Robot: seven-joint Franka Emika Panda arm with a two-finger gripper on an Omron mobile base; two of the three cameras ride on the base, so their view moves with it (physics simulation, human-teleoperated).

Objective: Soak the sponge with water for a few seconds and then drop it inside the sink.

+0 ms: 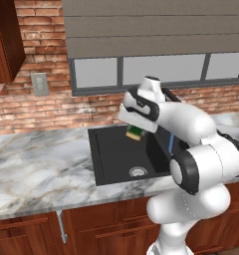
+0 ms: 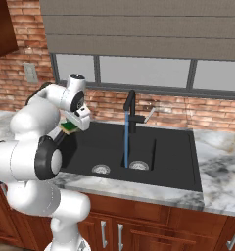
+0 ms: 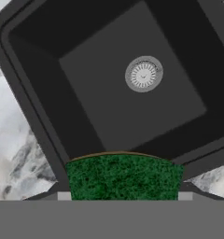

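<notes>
Gripper [image 1: 135, 130] clamped on sponge [image 1: 134, 133], jaws wide, pinching its sides. Held in the air above the left basin of the black sink [image 1: 99, 172], green face [image 3: 124, 177] toward the camera in hand view, sitting at 6 o'clock with the silver drain [image 3: 143, 73] up toward 1 o'clock. In right base view, sponge [image 2: 68, 128] at 9 o'clock of the faucet [image 2: 130, 112], well apart from the water [image 2: 126, 139]. Thin blue stream falling straight from the spout onto the sink floor between the two drains. Sponge not under the stream. Marble counter [image 1: 37, 169] around the sink, brick wall [image 2: 21, 90] behind.
</notes>
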